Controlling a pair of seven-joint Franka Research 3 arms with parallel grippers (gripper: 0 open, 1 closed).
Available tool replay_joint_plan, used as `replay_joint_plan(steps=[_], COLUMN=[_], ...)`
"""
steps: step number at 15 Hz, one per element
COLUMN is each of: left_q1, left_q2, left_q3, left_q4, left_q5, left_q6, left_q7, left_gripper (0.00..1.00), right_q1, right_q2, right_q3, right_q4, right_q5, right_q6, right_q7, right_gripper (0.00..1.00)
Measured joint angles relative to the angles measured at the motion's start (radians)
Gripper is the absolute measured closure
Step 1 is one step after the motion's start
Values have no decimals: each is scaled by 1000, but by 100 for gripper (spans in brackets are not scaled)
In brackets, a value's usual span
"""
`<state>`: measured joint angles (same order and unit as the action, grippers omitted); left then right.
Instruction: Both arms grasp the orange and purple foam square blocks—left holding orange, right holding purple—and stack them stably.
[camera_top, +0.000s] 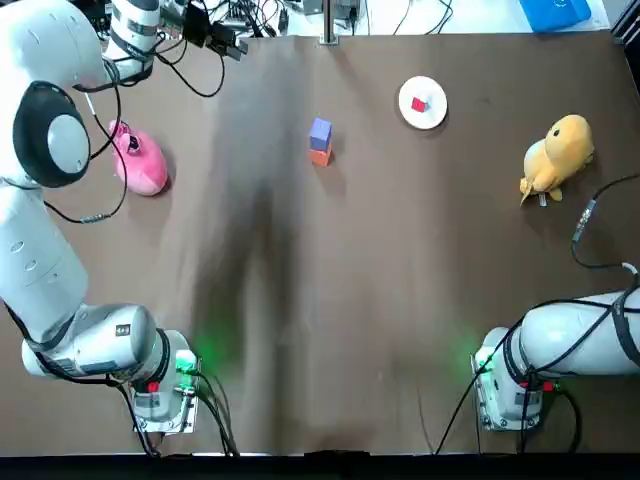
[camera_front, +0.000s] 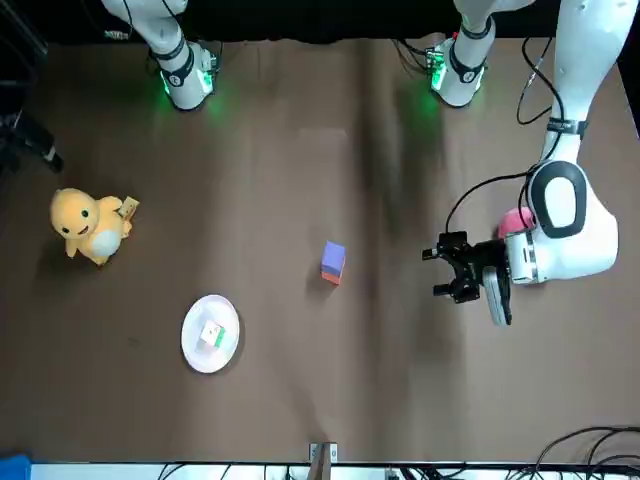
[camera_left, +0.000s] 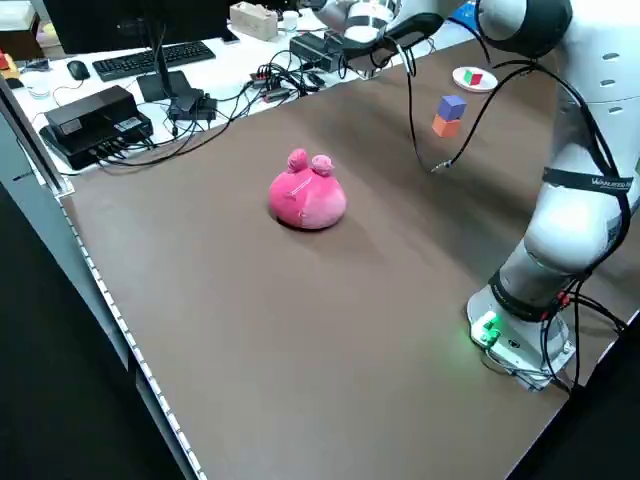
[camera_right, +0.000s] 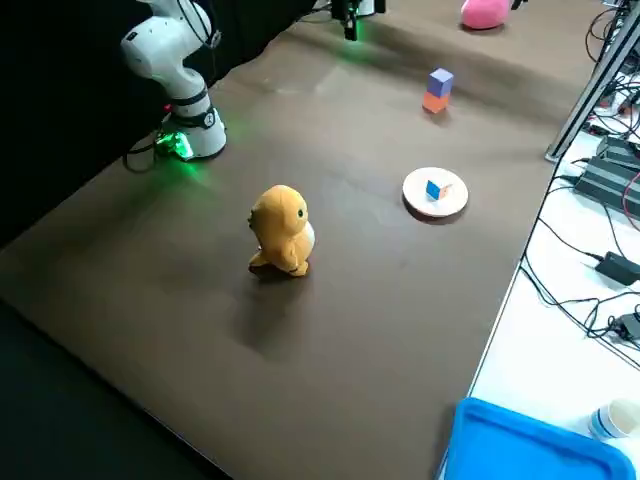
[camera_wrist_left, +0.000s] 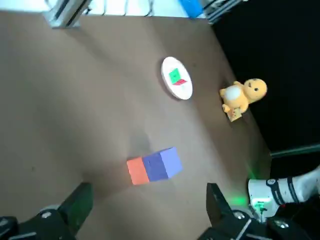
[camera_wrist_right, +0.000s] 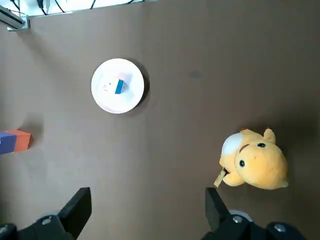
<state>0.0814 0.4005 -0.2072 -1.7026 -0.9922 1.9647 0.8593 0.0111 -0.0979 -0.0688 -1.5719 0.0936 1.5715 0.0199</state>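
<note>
Left gripper (camera_wrist_left: 148, 191) hung above the far left part of the brown table (camera_top: 300, 330), near the pink plush toy (camera_top: 140, 162), with its two fingers (camera_wrist_left: 79, 202) spread wide and nothing between them. It pointed across the table toward the two foam blocks, well apart from them.

The right gripper (camera_wrist_right: 146, 200) showed only in its own wrist view and at the left edge of the front view; its fingers (camera_wrist_right: 77, 204) were likewise wide apart and empty, held high over the right side of the table, looking down on the plate and the yellow toy.

The purple foam block (camera_top: 320, 131) sat on top of the orange foam block (camera_top: 320, 156), the pair standing as a small upright stack on the table near the middle of its far half (neither gripper touched it). From the side views the purple block lay squarely on the orange one, edges roughly in line.

To the robot's right of the stack, a white round plate (camera_top: 436, 112) carried a small multicoloured cube (camera_top: 419, 103). Farther right stood a yellow plush duck-like toy (camera_top: 556, 155), clear of the plate. The stack stood between the pink plush toy and the plate, touching neither.
</note>
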Motion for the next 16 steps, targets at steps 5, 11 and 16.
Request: replay_joint_plan(steps=[5,11,16], left_q1=[-3,-5,-5], left_q2=[-46,-94,-111], left_q3=[-1,-13,-15], left_q4=[0,1,1], left_q5=[194,534,713], left_q6=[0,1,0], left_q7=[-296,-625,-847], left_gripper=[0,0,0], right_q1=[-7,-25,-23], right_q2=[-1,17,18], right_q3=[-3,-6,-1], right_q4=[-21,-26,-25], right_q5=[0,-41,-118], right_q6=[-13,5,-52], right_q7=[-7,-29,-32], right_gripper=[0,0,0])
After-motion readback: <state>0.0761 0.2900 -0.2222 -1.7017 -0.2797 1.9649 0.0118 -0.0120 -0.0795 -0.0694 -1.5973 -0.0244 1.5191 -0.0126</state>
